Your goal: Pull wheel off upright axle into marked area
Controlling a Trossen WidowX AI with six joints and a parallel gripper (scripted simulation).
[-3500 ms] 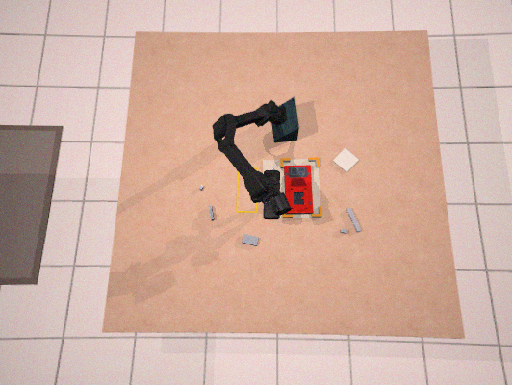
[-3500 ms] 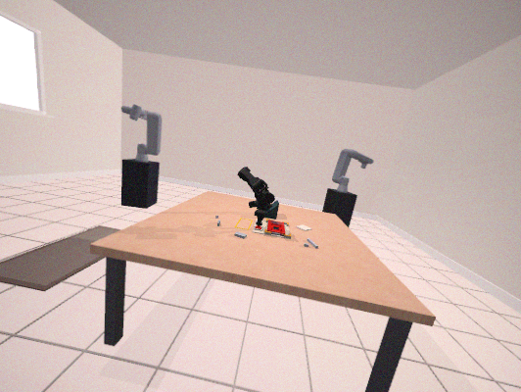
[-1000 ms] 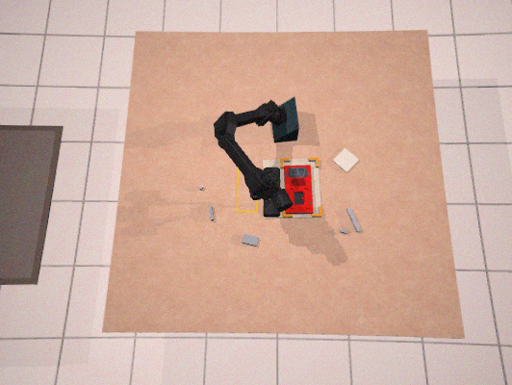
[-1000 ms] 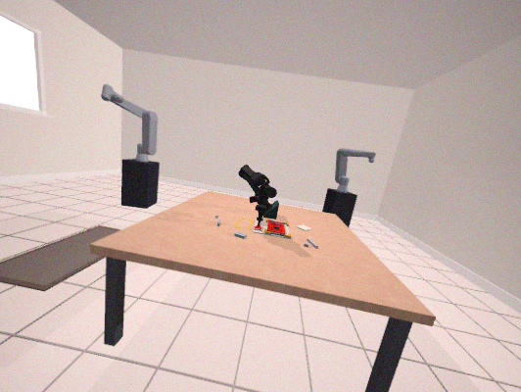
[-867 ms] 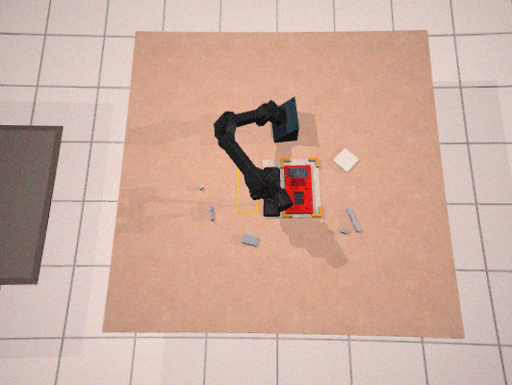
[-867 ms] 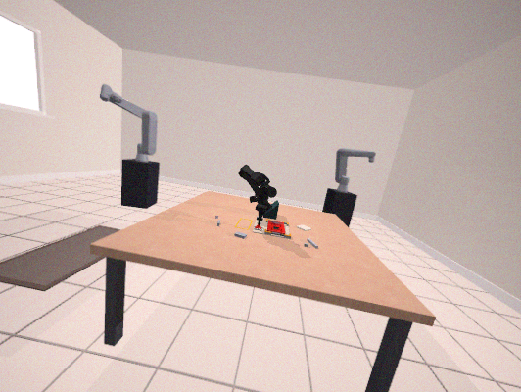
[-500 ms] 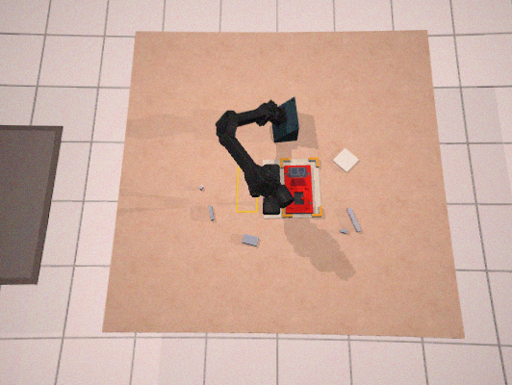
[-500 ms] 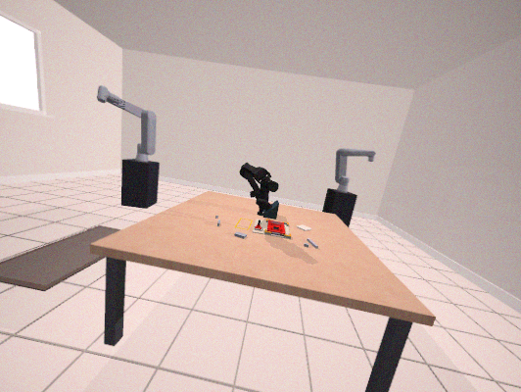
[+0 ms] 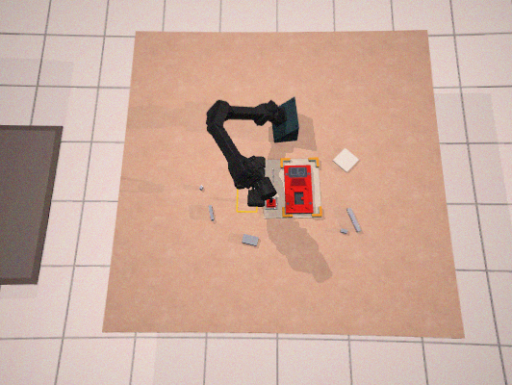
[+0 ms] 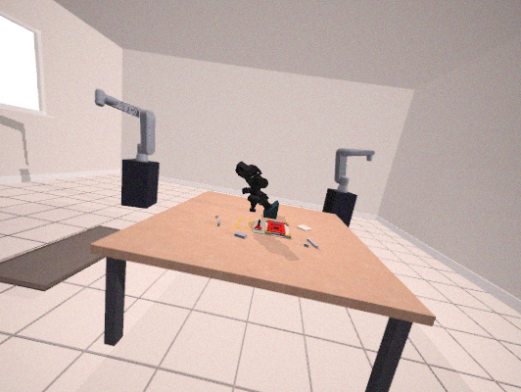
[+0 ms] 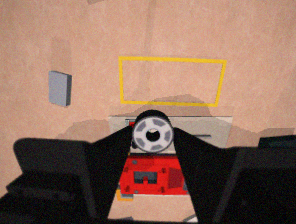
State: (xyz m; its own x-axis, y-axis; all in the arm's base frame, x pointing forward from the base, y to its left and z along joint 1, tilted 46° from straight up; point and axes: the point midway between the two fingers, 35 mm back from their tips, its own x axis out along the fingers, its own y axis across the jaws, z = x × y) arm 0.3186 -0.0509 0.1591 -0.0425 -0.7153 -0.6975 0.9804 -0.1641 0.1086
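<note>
My gripper (image 10: 253, 210) (image 11: 152, 130) is shut on the wheel (image 11: 165, 143), a black tyre with a grey spoked hub, seen face-on in the wrist view. The wheel is off the axle and held in the air above the table. The red base with the upright axle (image 9: 270, 202) (image 10: 259, 225) stands clear of the gripper; in the wrist view the wheel and fingers hide most of it. The marked area is a yellow outline (image 9: 247, 212) (image 11: 172, 59); the arm covers part of it in the top view. In the wrist view it lies beyond the wheel.
A red assembly (image 9: 289, 192) (image 11: 155, 165) lies on a light board beside the axle base, with orange corner brackets. A grey block (image 9: 250, 240) (image 10: 240, 235) (image 11: 60, 89) lies near the marked area. Several smaller grey pieces and a white tile (image 9: 345, 160) (image 10: 304, 227) lie around.
</note>
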